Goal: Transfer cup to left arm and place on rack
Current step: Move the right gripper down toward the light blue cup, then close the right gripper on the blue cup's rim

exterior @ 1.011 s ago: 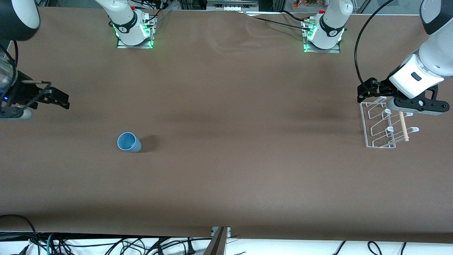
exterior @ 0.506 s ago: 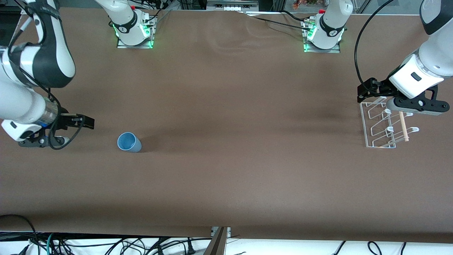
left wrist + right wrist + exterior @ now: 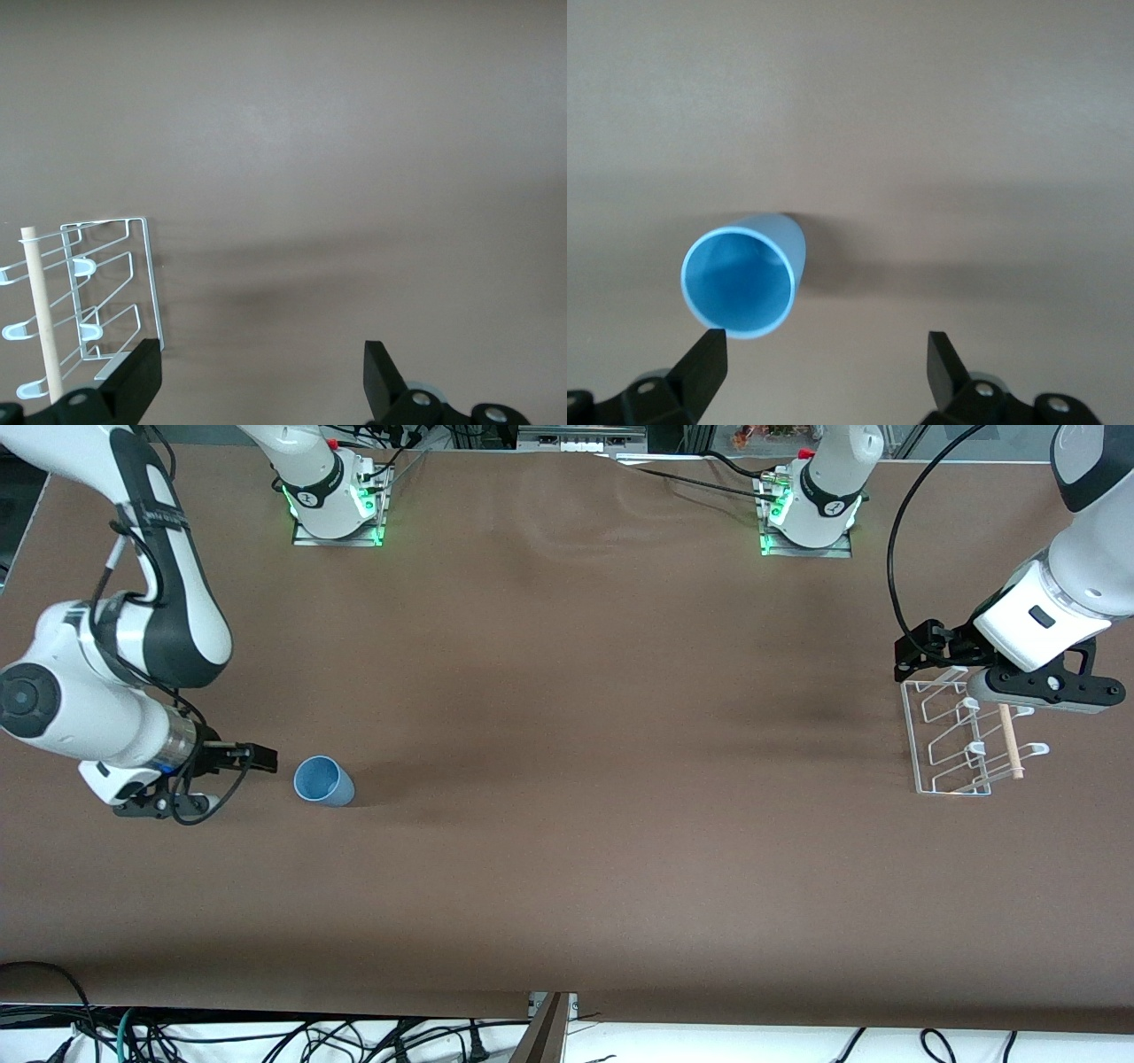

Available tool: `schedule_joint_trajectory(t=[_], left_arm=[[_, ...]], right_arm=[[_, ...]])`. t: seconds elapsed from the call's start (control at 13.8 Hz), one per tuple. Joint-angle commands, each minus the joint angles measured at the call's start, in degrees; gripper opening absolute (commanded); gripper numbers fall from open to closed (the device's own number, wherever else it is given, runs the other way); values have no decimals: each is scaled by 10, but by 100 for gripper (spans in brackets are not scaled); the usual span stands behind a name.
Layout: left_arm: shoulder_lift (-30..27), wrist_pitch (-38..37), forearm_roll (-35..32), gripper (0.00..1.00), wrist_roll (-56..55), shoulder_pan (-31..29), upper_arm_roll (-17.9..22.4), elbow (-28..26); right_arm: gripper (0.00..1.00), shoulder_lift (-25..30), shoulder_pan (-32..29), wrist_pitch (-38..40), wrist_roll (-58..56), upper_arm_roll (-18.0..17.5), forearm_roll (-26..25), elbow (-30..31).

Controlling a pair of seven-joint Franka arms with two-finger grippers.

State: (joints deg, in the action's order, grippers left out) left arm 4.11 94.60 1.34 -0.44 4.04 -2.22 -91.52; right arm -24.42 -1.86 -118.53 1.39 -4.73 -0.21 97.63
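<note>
**Right arm closing in on the cup, grab not made yet**

The table (image 3: 567,868) was one wide brown sheet, w/ cables hanging off the edge nearest the front camera. I saw the cup (image 3: 322,781) standing upright on it toward the right arm's end, mouth facing up, well apart from the rack (image 3: 952,735) at the left arm's end.

Right gripper was still well above the cup, not touching as far as I could tell. In the right wrist view its fingers (image 3: 704,367) were spread wide, nothing between them, and the cup (image 3: 742,276) stood off toward one finger, not centred.

Left gripper (image 3: 921,651) waited over the rack's edge, fingers (image 3: 142,376) also apart & empty.

My read: step 1, the pickup approach. Next move prob. needed a sideways shift to centre the cup between the fingers, then go down & squeeze; a smooth tapered cup standing upright could tip if nudged.
</note>
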Motion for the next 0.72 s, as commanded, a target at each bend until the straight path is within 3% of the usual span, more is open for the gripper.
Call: schedule_joint_trajectory(t=[0.0, 0.29, 0.65], left_arm=[[-3, -1, 4, 100, -4, 4, 2, -1], [-3, -1, 4, 100, -4, 4, 2, -1], [-3, -6, 4, 100, -4, 4, 2, -1]], right_arm=[[100, -20, 2, -60, 6, -3, 8, 21], [100, -41, 6, -103, 6, -4, 22, 38], [100, -45, 10, -102, 5, -4, 23, 46]])
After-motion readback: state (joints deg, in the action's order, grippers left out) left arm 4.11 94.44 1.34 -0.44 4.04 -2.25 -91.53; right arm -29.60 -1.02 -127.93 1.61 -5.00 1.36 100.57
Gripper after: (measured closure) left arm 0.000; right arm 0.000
